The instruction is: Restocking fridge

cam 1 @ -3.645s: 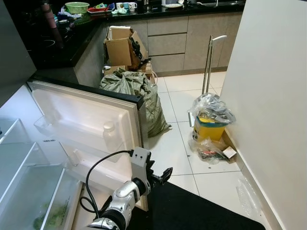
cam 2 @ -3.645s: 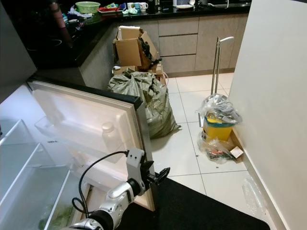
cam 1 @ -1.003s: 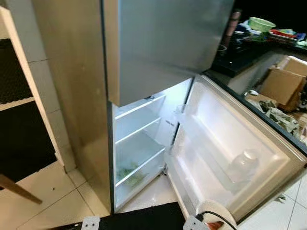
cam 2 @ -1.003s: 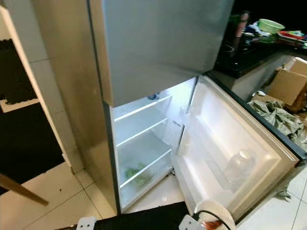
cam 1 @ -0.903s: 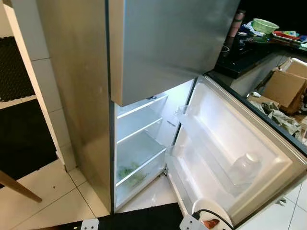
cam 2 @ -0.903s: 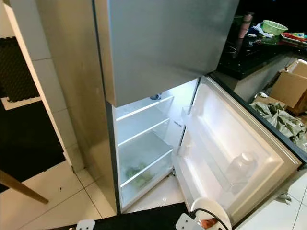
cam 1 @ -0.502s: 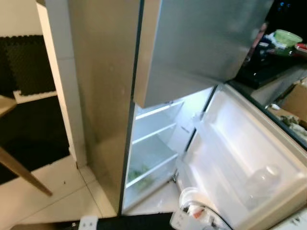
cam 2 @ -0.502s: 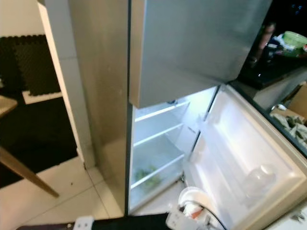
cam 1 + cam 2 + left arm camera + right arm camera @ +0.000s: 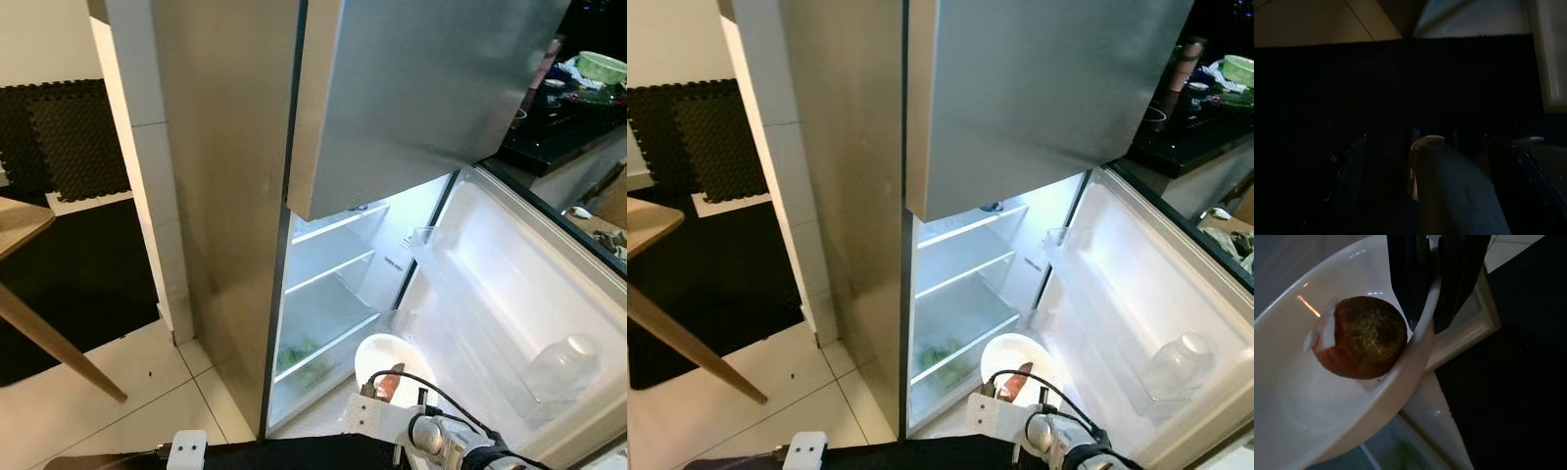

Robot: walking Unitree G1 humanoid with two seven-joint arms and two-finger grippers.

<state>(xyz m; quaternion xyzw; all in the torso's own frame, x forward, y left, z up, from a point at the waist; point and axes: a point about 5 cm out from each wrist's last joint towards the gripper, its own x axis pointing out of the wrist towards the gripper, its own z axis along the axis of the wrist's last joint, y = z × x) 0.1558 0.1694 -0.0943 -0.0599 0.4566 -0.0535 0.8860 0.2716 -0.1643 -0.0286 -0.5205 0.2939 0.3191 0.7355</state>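
Note:
The fridge stands ahead with its upper door shut. Its lower door is swung open to my right. Inside are lit glass shelves and some greens in the bottom drawer. My right gripper is shut on the rim of a white bowl, held low in front of the open compartment. A reddish-brown piece of food lies in the bowl. A clear plastic jar sits in the door rack. My left gripper hangs in the dark over the black mat, fingers apart.
A wooden table leg slants in at the left over black floor mats. A black counter with a green bowl lies behind the open door. A dark mat lies under me on pale tiles.
The bowl in my right gripper has risen toward the open lower compartment. The camera has shifted a little, and the picture is sharper.

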